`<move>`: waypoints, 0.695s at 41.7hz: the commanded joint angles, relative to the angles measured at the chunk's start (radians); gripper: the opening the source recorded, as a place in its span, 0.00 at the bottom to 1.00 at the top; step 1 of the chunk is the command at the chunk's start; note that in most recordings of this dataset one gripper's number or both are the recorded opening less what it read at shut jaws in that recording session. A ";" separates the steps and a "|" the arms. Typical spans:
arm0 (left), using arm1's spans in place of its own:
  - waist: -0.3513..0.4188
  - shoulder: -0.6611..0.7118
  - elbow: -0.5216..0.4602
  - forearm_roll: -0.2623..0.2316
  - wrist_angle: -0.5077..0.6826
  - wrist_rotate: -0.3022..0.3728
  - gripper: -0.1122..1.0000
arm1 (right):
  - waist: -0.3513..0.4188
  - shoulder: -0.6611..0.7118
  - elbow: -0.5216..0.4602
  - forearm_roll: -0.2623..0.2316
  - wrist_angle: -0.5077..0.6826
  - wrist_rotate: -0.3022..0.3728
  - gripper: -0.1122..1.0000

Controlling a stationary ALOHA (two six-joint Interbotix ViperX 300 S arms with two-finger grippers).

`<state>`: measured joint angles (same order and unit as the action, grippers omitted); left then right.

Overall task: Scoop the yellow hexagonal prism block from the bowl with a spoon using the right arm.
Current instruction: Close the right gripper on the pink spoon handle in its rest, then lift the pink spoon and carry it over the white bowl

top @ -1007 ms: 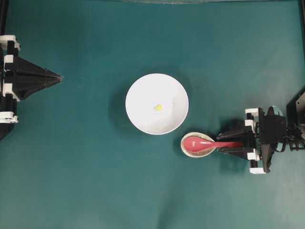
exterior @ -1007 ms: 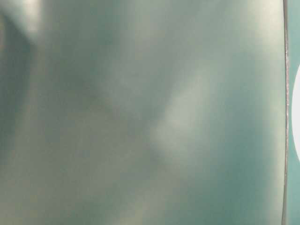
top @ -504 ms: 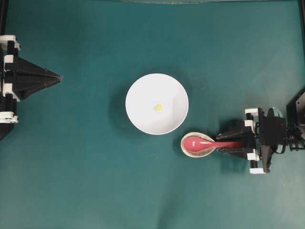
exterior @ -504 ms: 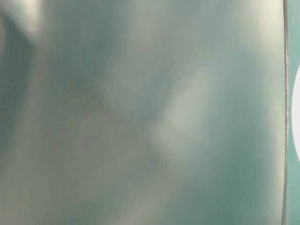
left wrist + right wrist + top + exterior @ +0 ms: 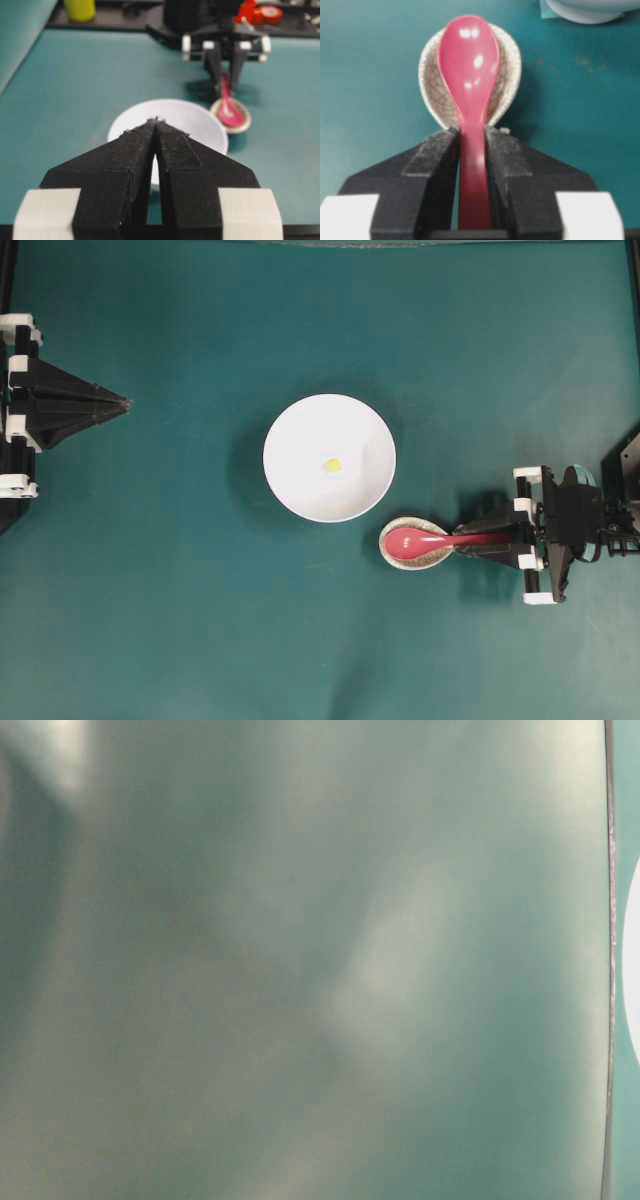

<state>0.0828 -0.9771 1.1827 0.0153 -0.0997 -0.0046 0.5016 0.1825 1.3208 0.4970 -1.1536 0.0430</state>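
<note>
Right gripper (image 5: 471, 145) clamped on the glossy, rigid, likely slippery spoon (image 5: 469, 65) mid-handle, just behind the spoon rest (image 5: 507, 65).

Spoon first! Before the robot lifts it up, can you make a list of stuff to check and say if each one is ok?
1. Right tool shut on the pink-red spoon handle: ok, fingers press both sides.
2. Spoon scoop lying in the speckled spoon rest: ok, not yet lifted.
3. Yellow block in the white bowl: ok, near the middle.
4. Way from spoon to bowl: ok, only bare teal table between them.
5. Left tool out of the way: ok, shut and parked at the table's far left in the overhead view.
6. Grip tight enough not to slip: cannot tell.
</note>
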 commanded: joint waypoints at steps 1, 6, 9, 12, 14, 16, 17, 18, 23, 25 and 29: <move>0.002 0.009 -0.009 0.003 -0.005 0.000 0.10 | 0.005 -0.012 -0.006 -0.003 -0.009 -0.002 0.30; 0.002 0.009 -0.009 0.003 -0.006 0.000 0.10 | 0.005 -0.012 -0.006 -0.003 -0.011 -0.002 0.30; 0.002 0.009 -0.009 0.003 -0.005 0.000 0.10 | 0.005 -0.014 -0.006 -0.003 -0.011 -0.002 0.30; 0.000 0.008 -0.009 0.003 -0.006 0.000 0.10 | 0.005 -0.021 -0.006 -0.003 -0.012 -0.002 0.30; 0.002 0.009 -0.009 0.003 -0.006 0.000 0.10 | 0.005 -0.028 -0.006 -0.003 -0.011 -0.002 0.30; 0.000 0.009 -0.009 0.003 -0.006 0.000 0.10 | 0.005 -0.041 -0.006 0.000 -0.008 -0.002 0.30; 0.000 0.008 -0.009 0.003 -0.005 0.000 0.10 | 0.005 -0.052 -0.006 0.000 -0.006 -0.002 0.30; 0.002 0.009 -0.009 0.003 -0.006 0.000 0.10 | 0.005 -0.060 -0.006 0.000 -0.005 -0.002 0.30; 0.000 0.009 -0.011 0.003 -0.009 0.000 0.10 | 0.003 -0.117 -0.005 0.000 0.026 -0.002 0.30; 0.002 0.008 -0.009 0.003 -0.011 0.000 0.10 | 0.000 -0.146 -0.005 0.000 0.048 0.000 0.30; 0.000 0.008 -0.011 0.003 -0.011 0.000 0.10 | -0.011 -0.213 -0.011 0.002 0.104 0.000 0.30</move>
<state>0.0813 -0.9771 1.1827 0.0153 -0.1012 -0.0046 0.5001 0.0307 1.3192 0.4970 -1.0784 0.0430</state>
